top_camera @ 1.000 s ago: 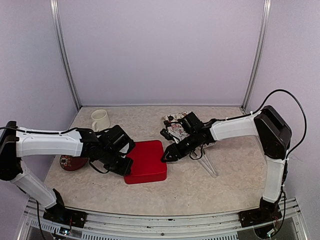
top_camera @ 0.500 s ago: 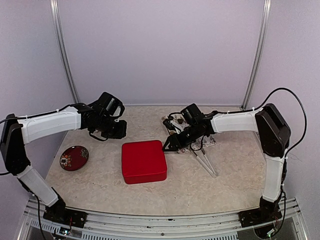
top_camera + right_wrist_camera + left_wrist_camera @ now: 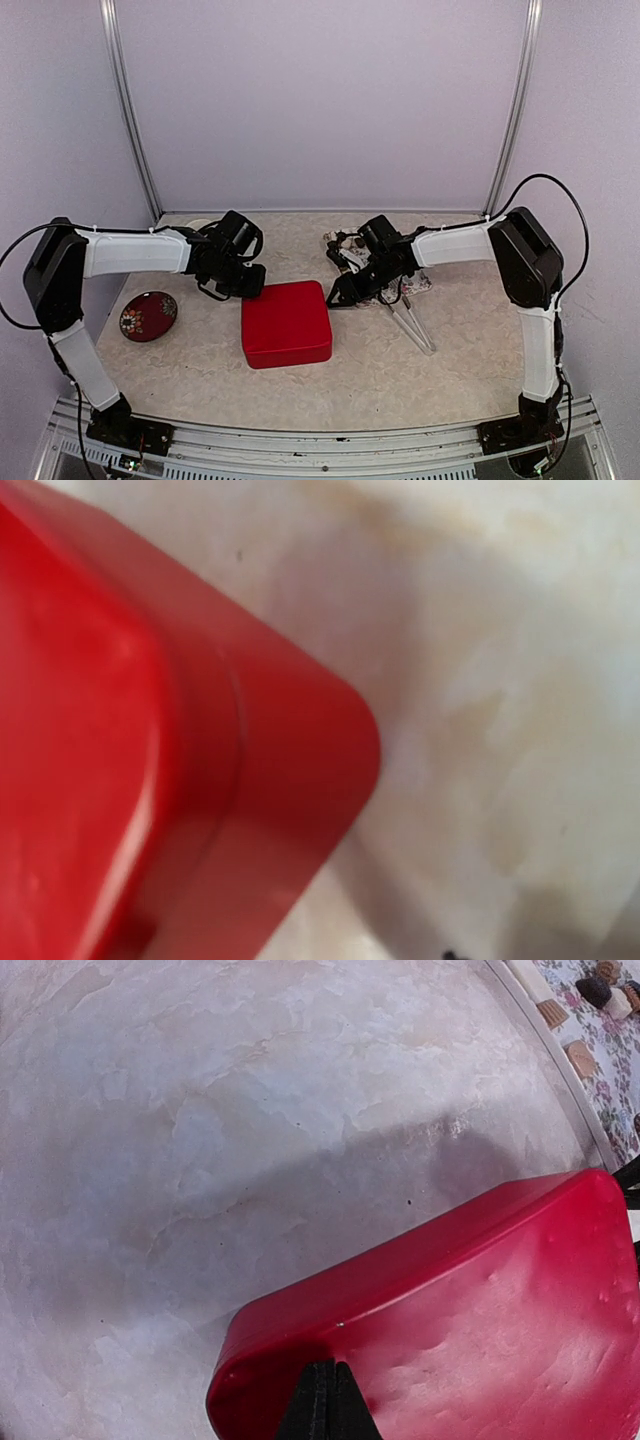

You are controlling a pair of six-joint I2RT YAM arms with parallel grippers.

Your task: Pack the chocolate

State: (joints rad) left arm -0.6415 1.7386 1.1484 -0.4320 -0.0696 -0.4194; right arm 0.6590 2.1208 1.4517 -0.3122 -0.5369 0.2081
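The red box (image 3: 287,324) sits mid-table (image 3: 400,375) with its lid on, so I can't see inside. My left gripper (image 3: 320,1406) is at the box's far-left corner. Its wrist view shows the black fingers pinched tight together with nothing between them. The tips are right over the lid's edge, touching or just above, I can't tell which.

My right gripper (image 3: 334,298) is down at the far-right corner of the same box. Its wrist camera gives only the rounded red corner and bare table, with no fingers in shot. The top view helps more. Those fingers are spread, and they grasp nothing.

The chocolate (image 3: 580,1058) I can see lies on a floral-print tray (image 3: 612,1095) beyond the box's right side, partly under the right arm. The pieces are tan, dark and cream, loose, and apart from the left gripper.

The clear tongs (image 3: 412,326) lie on the table right of the box, just beside the tray's near edge. The dark red oval dish (image 3: 148,314) sits well left of the box, below the left arm in the top view.
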